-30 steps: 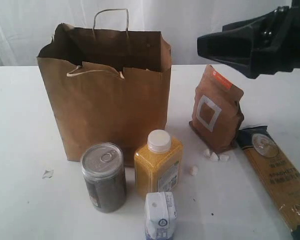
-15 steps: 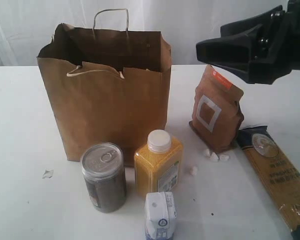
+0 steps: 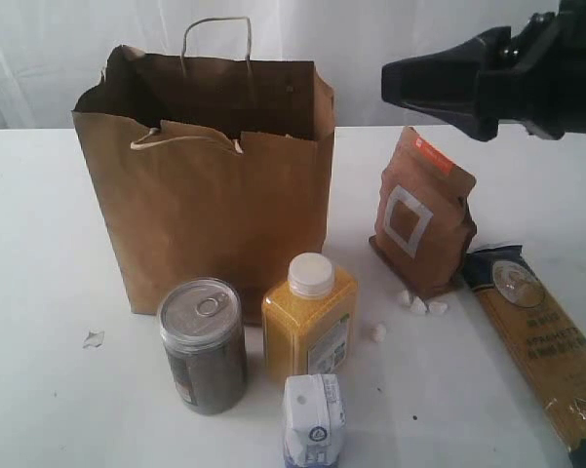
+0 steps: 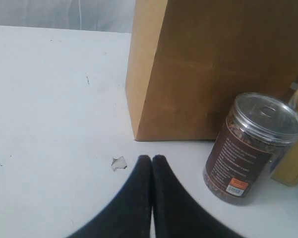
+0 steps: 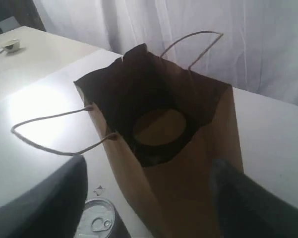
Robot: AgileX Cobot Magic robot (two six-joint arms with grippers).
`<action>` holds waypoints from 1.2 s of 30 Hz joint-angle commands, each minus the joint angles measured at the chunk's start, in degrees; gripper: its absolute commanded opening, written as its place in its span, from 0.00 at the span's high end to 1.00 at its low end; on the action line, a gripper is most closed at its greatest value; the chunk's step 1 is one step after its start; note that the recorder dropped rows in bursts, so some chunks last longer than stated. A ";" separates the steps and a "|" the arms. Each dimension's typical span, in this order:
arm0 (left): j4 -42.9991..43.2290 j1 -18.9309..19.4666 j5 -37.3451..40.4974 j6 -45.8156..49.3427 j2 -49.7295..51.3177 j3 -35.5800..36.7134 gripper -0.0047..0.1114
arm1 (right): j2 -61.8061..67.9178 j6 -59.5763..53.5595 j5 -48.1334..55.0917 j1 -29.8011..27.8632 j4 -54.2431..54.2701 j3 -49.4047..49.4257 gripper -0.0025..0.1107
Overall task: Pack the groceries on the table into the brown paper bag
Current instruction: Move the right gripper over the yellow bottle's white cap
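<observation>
Brown paper bag (image 3: 214,185) stands open toward the far edge of the table (image 3: 39,292), left of centre; rim torn, cord handles loose. Thin paper, so light and easy to tip: load it from straight above and don't shove its walls. A dark ring lies at its bottom, brown paper showing through its middle. In front of the bag, toward the near edge: pull-tab can (image 3: 203,346) and yellow bottle with white cap (image 3: 309,327) side by side, small white carton (image 3: 313,419) just in front of the bottle. All look rigid; can and bottle are smooth and best taken around the body. Brown pouch with white square (image 3: 421,214) stands right of the bag. It looks soft and crinkly; I'd pinch it across the top. Spaghetti pack (image 3: 541,341) lies flat by the right edge, long and brittle, so mid-length is the spot. My right gripper (image 3: 398,83) hangs high above the pouch, jaws wide apart, empty. My left gripper (image 4: 151,163) hangs well above the table, short of the bag and can, fingers pressed together on nothing.
</observation>
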 commanded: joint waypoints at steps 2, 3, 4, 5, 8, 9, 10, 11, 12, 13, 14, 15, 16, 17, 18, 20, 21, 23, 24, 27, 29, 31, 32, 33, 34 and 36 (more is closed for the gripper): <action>-0.40 0.01 -0.29 -0.02 -0.31 0.23 0.96 | -0.11 5.16 4.20 0.15 -0.01 -0.56 0.41; -0.40 0.01 -0.29 -0.02 -0.31 0.23 0.96 | -0.11 5.13 4.20 0.15 -0.01 -0.56 0.41; -0.40 0.01 -0.29 -0.02 -0.31 0.23 0.96 | -0.11 5.13 4.20 0.15 -0.01 -0.56 0.41; -0.40 0.01 -0.29 -0.02 -0.31 0.23 0.96 | -0.11 4.17 4.20 0.15 0.95 -0.45 0.41; -0.40 0.01 -0.29 -0.02 -0.31 0.23 0.96 | -0.11 -9.95 6.07 0.15 20.38 1.38 0.41; -0.40 0.01 -0.29 -0.02 -0.31 0.23 0.96 | -0.23 -17.29 9.34 0.15 31.64 2.98 0.41; -0.40 0.01 -0.29 -0.02 -0.31 0.23 0.96 | -0.32 -23.31 13.13 0.15 39.95 4.53 0.41; -0.40 0.01 -0.29 -0.02 -0.31 0.23 0.96 | -0.67 -31.93 21.44 1.11 48.55 6.15 0.41; -0.40 0.01 -0.29 -0.02 -0.31 0.23 0.96 | -0.97 -36.71 26.08 1.75 52.54 6.79 0.41; -0.40 0.01 -0.29 -0.02 -0.31 0.23 0.96 | -1.33 -41.43 30.95 2.50 55.68 7.18 0.41; -0.40 0.01 -0.29 -0.02 -0.31 0.23 0.96 | -2.67 -53.66 39.47 4.41 61.76 7.46 0.41; -0.40 0.01 -0.29 -0.02 -0.31 0.23 0.96 | -3.50 -62.10 44.76 5.85 66.91 7.46 0.41; -0.40 0.01 -0.29 -0.02 -0.31 0.23 0.96 | -4.09 -69.56 48.93 7.07 72.66 7.22 0.42; -0.40 0.01 -0.29 -0.02 -0.31 0.23 0.96 | -4.35 -78.59 54.54 8.71 78.20 6.63 0.43; -0.40 0.01 -0.29 -0.02 -0.31 0.23 0.96 | -4.57 -87.30 60.77 10.42 83.34 5.90 0.45; -0.40 0.01 -0.29 -0.02 -0.31 0.23 0.96 | -4.57 -101.74 72.01 13.18 91.47 4.38 0.47; -0.40 0.01 -0.29 -0.02 -0.31 0.23 0.96 | -4.46 -107.79 77.57 14.40 95.14 3.47 0.47; -0.40 0.01 -0.29 -0.02 -0.31 0.23 0.96 | -4.46 -115.49 85.59 16.48 99.93 2.01 0.47; -0.40 0.01 -0.29 -0.02 -0.31 0.23 0.96 | -4.46 -118.62 88.09 17.37 102.00 1.15 0.47; -0.40 0.01 -0.29 -0.02 -0.31 0.23 0.96 | -4.46 -127.45 91.37 19.67 107.89 -1.41 0.46; -0.40 0.01 -0.29 -0.02 -0.31 0.23 0.96 | -4.33 -132.61 91.27 21.22 110.74 -2.67 0.46; -0.40 0.01 -0.29 -0.02 -0.31 0.23 0.96 | -3.15 -136.63 91.27 23.13 111.82 -4.13 0.45; -0.40 0.01 -0.29 -0.02 -0.31 0.23 0.96 | -2.44 -137.83 91.57 24.00 112.14 -4.69 0.44; -0.40 0.01 -0.29 -0.02 -0.31 0.23 0.96 | -1.28 -138.22 92.06 24.79 112.37 -5.40 0.42; -0.40 0.01 -0.29 -0.02 -0.31 0.23 0.96 | 0.08 -138.22 92.41 25.55 112.68 -6.07 0.40; -0.40 0.01 -0.29 -0.02 -0.31 0.23 0.96 | 3.24 -138.22 92.44 26.94 113.62 -7.23 0.35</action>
